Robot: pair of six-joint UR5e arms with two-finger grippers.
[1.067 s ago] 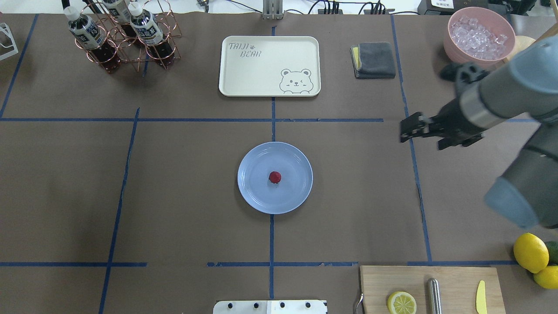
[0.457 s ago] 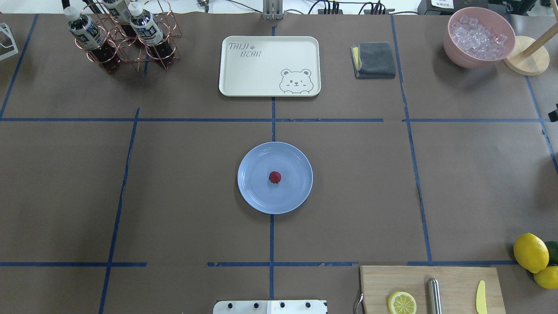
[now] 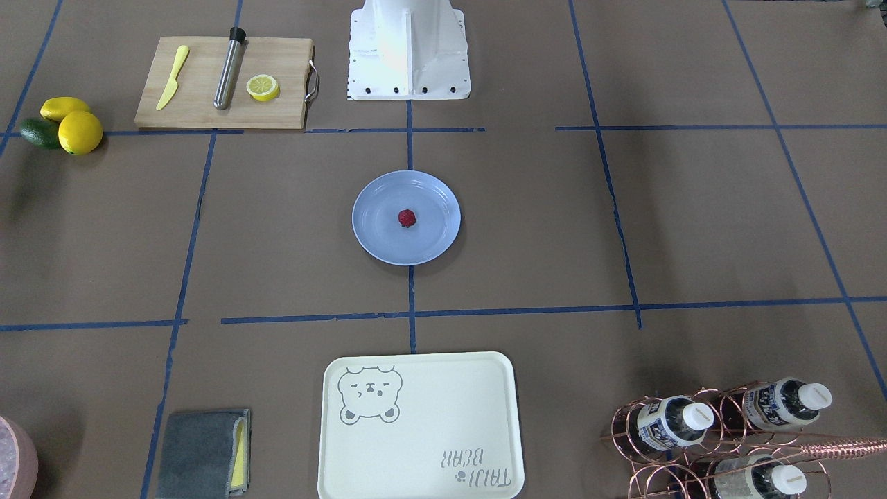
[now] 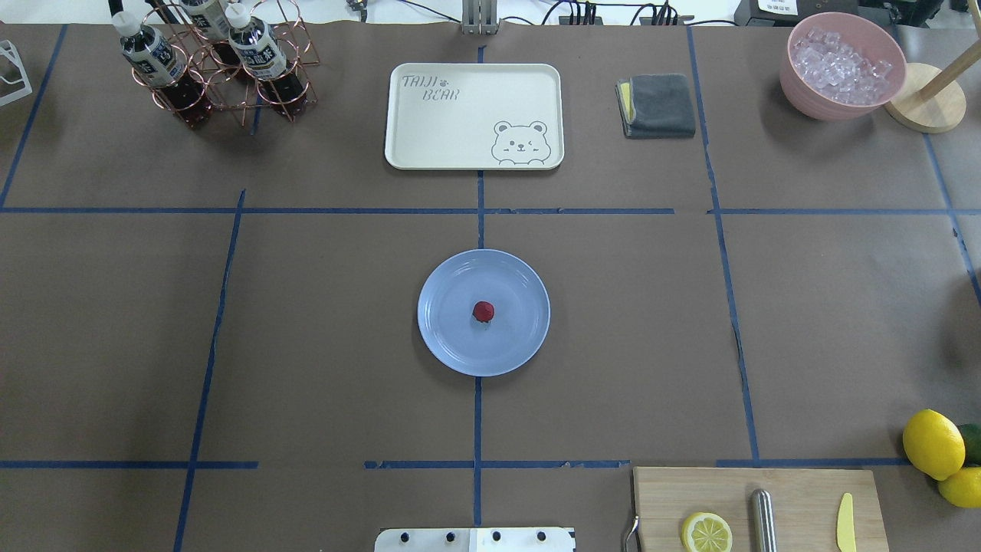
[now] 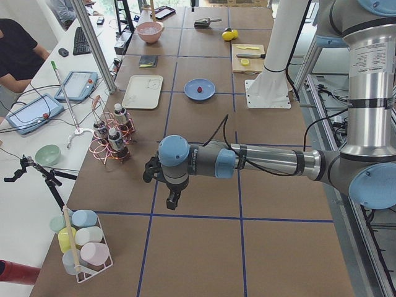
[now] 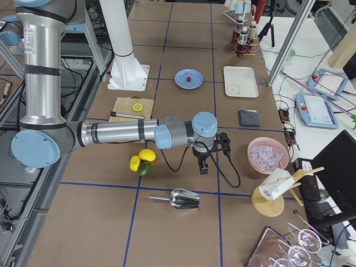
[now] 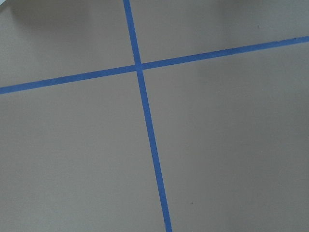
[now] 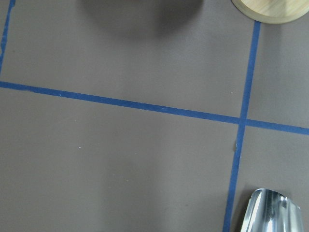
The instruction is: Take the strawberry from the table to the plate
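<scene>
The small dark-red strawberry [image 4: 483, 310] lies near the middle of the round light-blue plate [image 4: 452, 345], which rests on the brown-paper table [image 4: 306, 322] at its centre. The front-facing view shows the same strawberry [image 3: 407, 218] on the plate [image 3: 378, 239]. No gripper appears in either of these views. My left gripper [image 5: 172, 197] shows only in the exterior left view, far from the plate beside the bottle rack. My right gripper [image 6: 203, 167] shows only in the exterior right view, high over the table near the lemons. Both are open. The wrist views show paper and blue tape, and the right one also the metal scoop and a round wooden base.
A cream bear tray [image 4: 474, 115] lies beyond the plate. A copper rack of bottles [image 4: 214, 61], a grey cloth [image 4: 657, 105] and a pink bowl of ice [image 4: 843, 65] stand along the far edge. A cutting board [image 4: 797, 498] and lemons [image 4: 933, 443] sit at near right. A metal scoop [image 6: 178, 199] lies near my right gripper.
My right arm has pulled back out of the overhead view's right side. The strawberry and plate have not moved.
</scene>
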